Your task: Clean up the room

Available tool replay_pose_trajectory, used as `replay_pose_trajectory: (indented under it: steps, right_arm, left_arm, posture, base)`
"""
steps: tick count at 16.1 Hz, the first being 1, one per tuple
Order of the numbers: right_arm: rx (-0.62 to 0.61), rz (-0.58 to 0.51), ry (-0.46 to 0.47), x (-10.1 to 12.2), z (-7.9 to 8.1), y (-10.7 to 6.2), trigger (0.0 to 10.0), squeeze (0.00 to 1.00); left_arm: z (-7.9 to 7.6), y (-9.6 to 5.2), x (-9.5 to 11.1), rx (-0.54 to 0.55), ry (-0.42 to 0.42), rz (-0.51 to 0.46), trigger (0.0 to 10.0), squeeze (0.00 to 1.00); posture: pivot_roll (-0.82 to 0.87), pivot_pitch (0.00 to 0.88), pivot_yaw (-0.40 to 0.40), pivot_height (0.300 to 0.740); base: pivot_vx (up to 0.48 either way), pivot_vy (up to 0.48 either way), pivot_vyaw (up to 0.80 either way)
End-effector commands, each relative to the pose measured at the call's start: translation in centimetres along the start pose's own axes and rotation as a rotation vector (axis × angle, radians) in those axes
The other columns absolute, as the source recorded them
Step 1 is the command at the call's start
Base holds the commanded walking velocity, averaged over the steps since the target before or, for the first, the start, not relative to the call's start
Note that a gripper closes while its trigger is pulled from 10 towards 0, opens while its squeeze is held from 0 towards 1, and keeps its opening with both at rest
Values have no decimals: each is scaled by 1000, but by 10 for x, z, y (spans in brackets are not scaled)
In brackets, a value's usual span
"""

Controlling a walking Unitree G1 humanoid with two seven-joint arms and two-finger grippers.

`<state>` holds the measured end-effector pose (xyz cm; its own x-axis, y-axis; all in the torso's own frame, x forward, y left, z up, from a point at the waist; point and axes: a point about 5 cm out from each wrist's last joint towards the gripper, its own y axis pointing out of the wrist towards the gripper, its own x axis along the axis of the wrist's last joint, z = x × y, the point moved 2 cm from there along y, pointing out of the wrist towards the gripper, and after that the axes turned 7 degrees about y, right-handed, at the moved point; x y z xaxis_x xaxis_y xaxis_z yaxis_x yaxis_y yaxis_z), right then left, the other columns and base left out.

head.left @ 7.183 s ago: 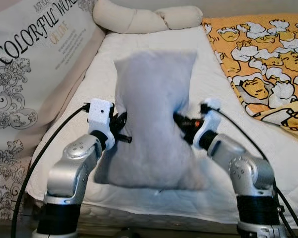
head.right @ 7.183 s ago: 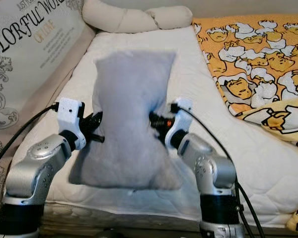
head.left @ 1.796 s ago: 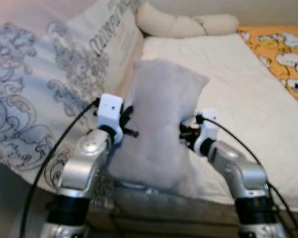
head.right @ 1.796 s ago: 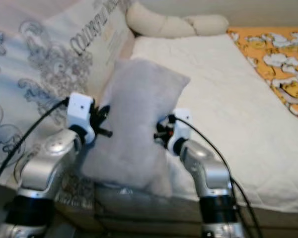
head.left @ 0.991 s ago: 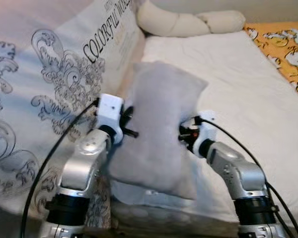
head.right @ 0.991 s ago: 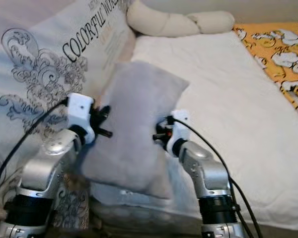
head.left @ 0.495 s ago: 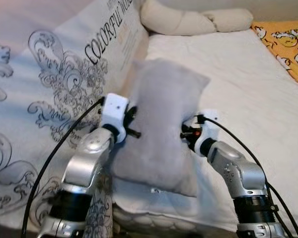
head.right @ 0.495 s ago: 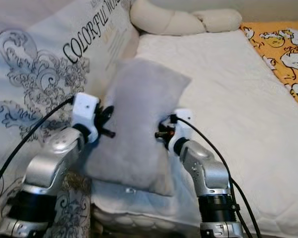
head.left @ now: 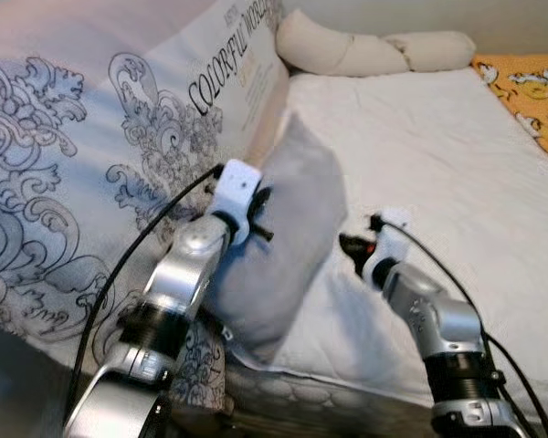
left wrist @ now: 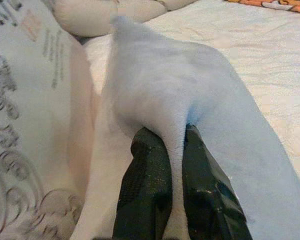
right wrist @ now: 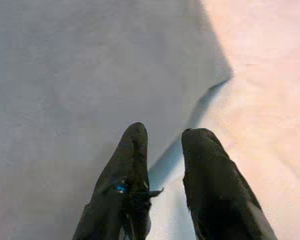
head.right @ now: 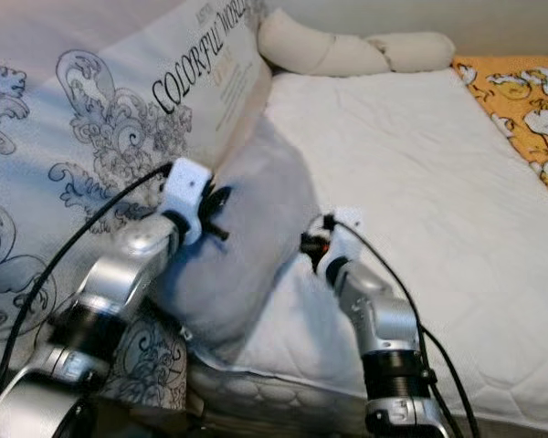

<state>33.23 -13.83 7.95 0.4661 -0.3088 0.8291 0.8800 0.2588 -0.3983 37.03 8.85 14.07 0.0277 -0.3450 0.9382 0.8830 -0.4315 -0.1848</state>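
Right gripper (right wrist: 162,145) has let go since half a second ago, fingers slightly apart, empty, just beside the soft grey rectangular pillow (head.left: 288,237). Left gripper (left wrist: 170,142) fingers pinch a fold of it. Pillow leans at the white quilted bed's (head.left: 438,155) left edge against the large printed cushion (head.left: 119,155).

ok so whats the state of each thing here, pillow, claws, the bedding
grey pillow: tilted, leaning against the big printed pillow, pinched by the left claw
left claw: shut on a fold of the grey pillow
right claw: fingers slightly apart, holding nothing, at the pillow's edge
printed pillow: propped up at the bed's left side
white mattress cover: spread flat
orange blanket: lying at the bed's right edge
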Motion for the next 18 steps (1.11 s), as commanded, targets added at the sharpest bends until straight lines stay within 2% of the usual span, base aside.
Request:
replay_pose_trajectory:
  steps: [1, 3, 5, 8, 9, 10, 11, 13, 14, 15, 17, 18]
  right_arm:
    - [-7, -21, 5, 6, -2, 0, 10000, 1000]
    - [17, -46, 3, 12, -5, -4, 10000, 1000]
    - [56, -56, -24, 15, -3, -7, 10000, 1000]
    - [251, -69, -177, 23, 7, -21, 10000, 1000]
    - [251, -69, -177, 23, 7, -21, 10000, 1000]
    - [287, -64, -212, 25, 7, -25, 10000, 1000]
    - [337, -47, -296, 32, 0, -36, 10000, 1000]
    - [343, -45, -306, 34, -2, -39, 10000, 1000]
    - [364, -38, -322, 34, -2, -41, 10000, 1000]
    - [377, -34, -333, 34, -1, -43, 10000, 1000]
    - [398, -18, -358, 32, 0, -45, 10000, 1000]
    - [408, -3, -371, 30, 0, -45, 10000, 1000]
  left_arm:
    - [8, 5, 15, 27, 23, -54, 10000, 0]
    - [13, 18, 21, 44, 40, -65, 10000, 0]
    - [12, 24, 27, 32, 63, -75, 10000, 0]
    - [18, 38, 45, 50, 30, -95, 10000, 0]
    - [18, 38, 45, 50, 30, -95, 10000, 0]
    - [25, 40, 49, 83, -2, -91, 10000, 0]
    - [51, 39, 49, 247, -131, -43, 10000, 0]
    - [61, 37, 45, 306, -154, -19, 10000, 0]
    - [70, 33, 37, 374, -201, 11, 10000, 0]
    - [75, 30, 32, 425, -210, 27, 10000, 0]
    - [79, 26, 21, 505, -207, 38, 10000, 0]
    - [70, 28, 17, 479, -174, 45, 10000, 0]
  posture:
    - [-76, 0, 108, 740]
    - [-86, 0, 112, 740]
    - [-92, 0, 115, 740]
    - [-100, 0, 123, 740]
    - [-100, 0, 123, 740]
    - [-118, 0, 138, 740]
    - [-127, 0, 144, 740]
    - [-128, 0, 144, 740]
    - [-127, 0, 146, 740]
    - [-127, 0, 147, 740]
    - [-122, 0, 142, 740]
    - [-119, 0, 136, 740]
  base:
    - [0, 0, 0]
    - [0, 0, 0]
    - [0, 0, 0]
    - [0, 0, 0]
    - [0, 0, 0]
    - [0, 0, 0]
    - [0, 0, 0]
    - [0, 0, 0]
    - [0, 0, 0]
    - [0, 0, 0]
    - [0, 0, 0]
    - [0, 0, 0]
